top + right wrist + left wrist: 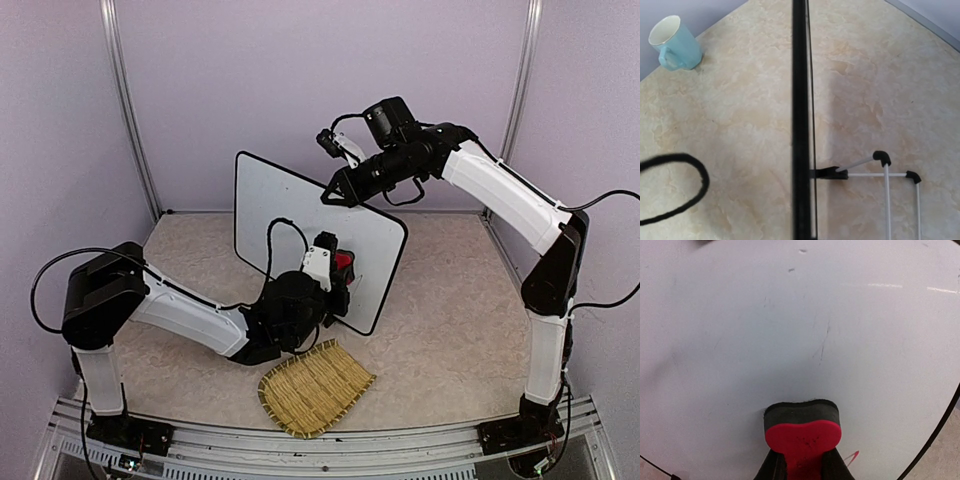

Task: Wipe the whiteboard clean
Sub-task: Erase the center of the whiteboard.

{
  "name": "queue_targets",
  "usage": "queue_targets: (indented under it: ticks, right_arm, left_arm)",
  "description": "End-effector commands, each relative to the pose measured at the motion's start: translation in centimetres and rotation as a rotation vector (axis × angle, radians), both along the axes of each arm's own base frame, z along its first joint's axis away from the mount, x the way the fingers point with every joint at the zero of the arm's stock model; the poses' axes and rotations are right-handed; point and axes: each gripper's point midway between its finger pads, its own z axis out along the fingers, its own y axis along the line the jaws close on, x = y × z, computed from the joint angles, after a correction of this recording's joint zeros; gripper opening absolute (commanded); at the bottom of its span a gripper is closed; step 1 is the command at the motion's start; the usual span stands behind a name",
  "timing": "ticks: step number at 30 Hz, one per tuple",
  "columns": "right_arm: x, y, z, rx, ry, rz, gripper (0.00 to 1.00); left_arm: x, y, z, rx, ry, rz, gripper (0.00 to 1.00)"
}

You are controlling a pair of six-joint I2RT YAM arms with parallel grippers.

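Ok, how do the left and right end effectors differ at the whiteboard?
The left end effector works low, holding a red eraser against the face of the whiteboard; the right end effector sits high, clamped on its top rim. The left grips a tool, the right grips the board itself. Both are shut.

The scene is lit softly and evenly from above. Faint glare streaks are seen on the whiteboard (800,340), whose rim is bowed by the lens. A pale shadow is cast on the desk (740,125).

Left end effector (338,270) clamped, arm low; right end effector (336,194) closed, raised.
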Motion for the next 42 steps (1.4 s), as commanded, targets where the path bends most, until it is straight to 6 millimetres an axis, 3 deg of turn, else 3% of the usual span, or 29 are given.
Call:
queue_targets:
  ticks: [1,7,11,15,23,27,30,33,42]
  right_arm:
    - [-5.2,2.7,-7.8,-0.086,0.293,0.118,0.0]
    - [-5.1,2.7,-7.9,-0.088,0.294,0.117,0.0]
    - [-5.1,2.7,-8.1,-0.089,0.298,0.118,0.0]
    - [-5.1,2.8,-8.3,-0.091,0.303,0.118,0.0]
    - [-5.1,2.8,-8.2,-0.092,0.299,0.116,0.0]
    - [-5.1,2.7,-8.1,-0.091,0.294,0.117,0.0]
    - [-5.1,2.8,-8.3,-0.092,0.297,0.117,0.0]
    - [-5.1,2.8,-8.4,-0.093,0.301,0.12,0.0]
    - [-5.0,2.7,-8.6,-0.1,0.298,0.114,0.0]
  left_arm:
    - [0.0,0.9,-6.6,0.118,0.11,0.025,0.2]
    - [0.1,1.4,-10.0,0.177,0.172,0.053,0.2]
    - [0.5,1.4,-9.6,0.17,0.166,0.068,0.2]
    - [1.0,1.2,-5.9,0.123,0.113,0.081,0.2]
    - [1.7,1.7,4.2,0.008,-0.041,0.106,0.2]
    - [2.0,2.6,6.7,-0.021,-0.074,0.112,0.21]
    - [2.1,2.6,6.5,-0.016,-0.071,0.102,0.21]
    - [2.1,2.2,5.0,0.0,-0.046,0.089,0.21]
    - [0.8,0.0,-3.2,0.101,0.072,0.038,0.2]
